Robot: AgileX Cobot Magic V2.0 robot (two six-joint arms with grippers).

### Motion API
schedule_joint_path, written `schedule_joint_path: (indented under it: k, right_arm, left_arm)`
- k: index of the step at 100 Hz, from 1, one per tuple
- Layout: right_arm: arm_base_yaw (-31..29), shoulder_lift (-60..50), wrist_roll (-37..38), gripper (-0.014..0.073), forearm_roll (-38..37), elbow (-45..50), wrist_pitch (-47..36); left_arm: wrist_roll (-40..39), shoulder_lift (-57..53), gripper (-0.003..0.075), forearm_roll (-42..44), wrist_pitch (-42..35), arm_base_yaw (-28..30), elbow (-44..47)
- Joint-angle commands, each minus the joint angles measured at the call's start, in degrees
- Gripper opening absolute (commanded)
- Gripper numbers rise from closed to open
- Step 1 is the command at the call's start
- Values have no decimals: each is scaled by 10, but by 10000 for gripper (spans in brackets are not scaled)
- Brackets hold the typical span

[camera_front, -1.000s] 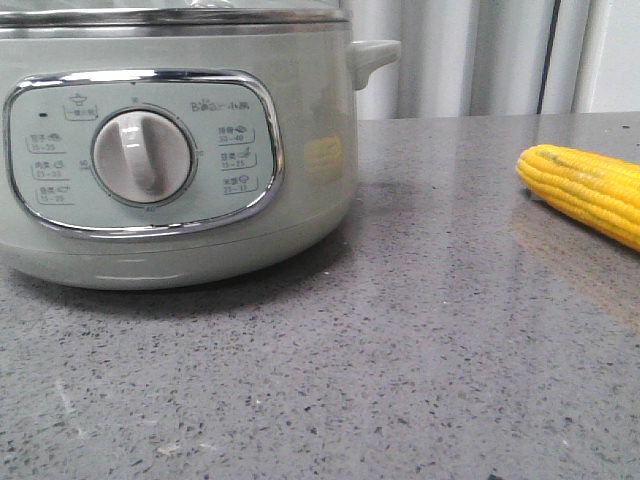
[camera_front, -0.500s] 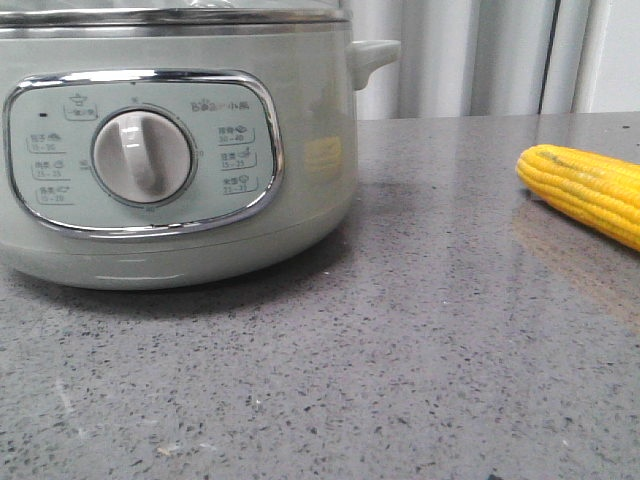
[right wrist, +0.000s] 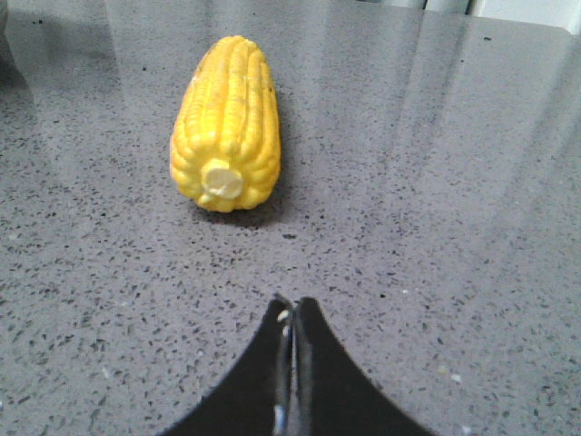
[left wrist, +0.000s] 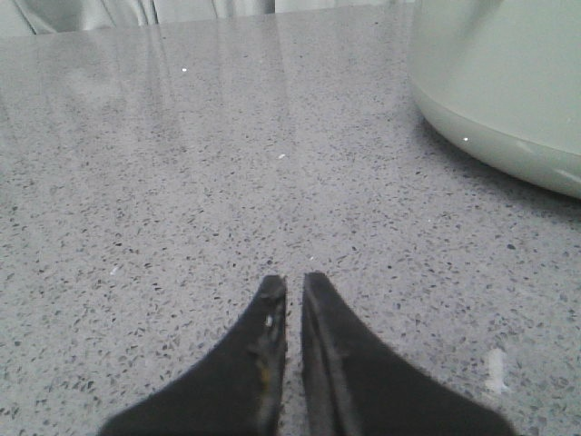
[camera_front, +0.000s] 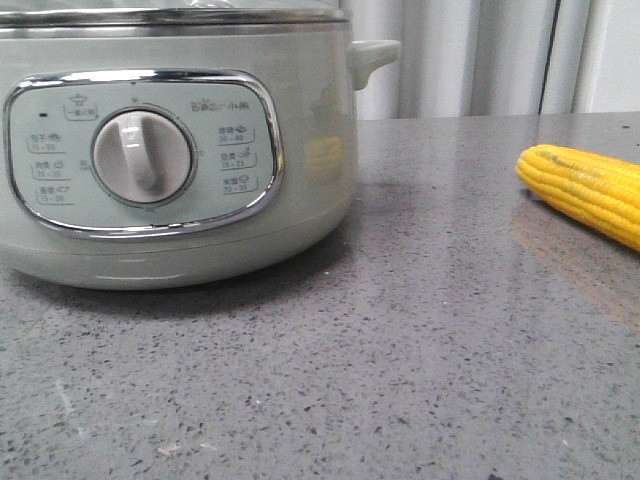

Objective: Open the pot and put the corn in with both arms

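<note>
**newbie:** how far along is it?

**me:** Basically nowhere. The electric cooker (camera_front: 170, 150) fills the left of my front view with what looks like its lid on, so I can't see inside. The corn cob (camera_front: 585, 192) lies on the grey countertop (camera_front: 420, 350) at the right edge, well apart from it.

**newbie:** grippers?

**me:** Left gripper (left wrist: 292, 289) is nearly closed and empty beside the cooker; right gripper (right wrist: 292, 309) is pinched together and empty, near the cob but not touching.
</note>
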Motion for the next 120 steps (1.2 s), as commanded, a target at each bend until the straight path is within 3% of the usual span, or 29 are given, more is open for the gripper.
schedule_joint_path:
  k: [1,95,120]
  right_arm:
    - [-3,-12,-3,-71,-1,10,-10]
    - [-3,-12,-3,-71,-1,10,-10]
    - [-3,-12,-3,-71,-116,10,-63]
  left_arm:
    - [-6,-17,-20,-7,-31,0,11]
    - [-6,-17,-20,-7,-31,0,11]
    - [-6,-17,-20,-7,-31,0,11]
